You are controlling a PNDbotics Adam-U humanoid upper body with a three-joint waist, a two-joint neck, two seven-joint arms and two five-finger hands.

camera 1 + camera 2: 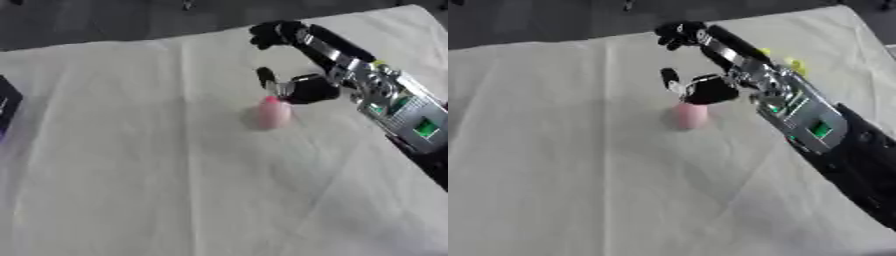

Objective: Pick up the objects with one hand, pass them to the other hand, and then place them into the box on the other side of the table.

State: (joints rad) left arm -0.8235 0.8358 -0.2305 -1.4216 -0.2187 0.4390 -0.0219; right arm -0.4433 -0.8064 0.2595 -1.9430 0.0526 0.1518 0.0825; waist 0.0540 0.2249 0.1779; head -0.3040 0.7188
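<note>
Left eye view shows our right hand (297, 75) spread open just above the pink object (273, 113), which stands on the table (157, 175), so we judge the pickup, handover and boxing all lie ahead

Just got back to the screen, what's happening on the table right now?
The right hand has reached in from the right and hangs just above a small pink object standing on the white cloth, near the middle. Its thumb and fingers are spread, so nothing is gripped yet. A dark box shows at the table's left edge. The left hand is out of view, and no handover has begun.
</note>
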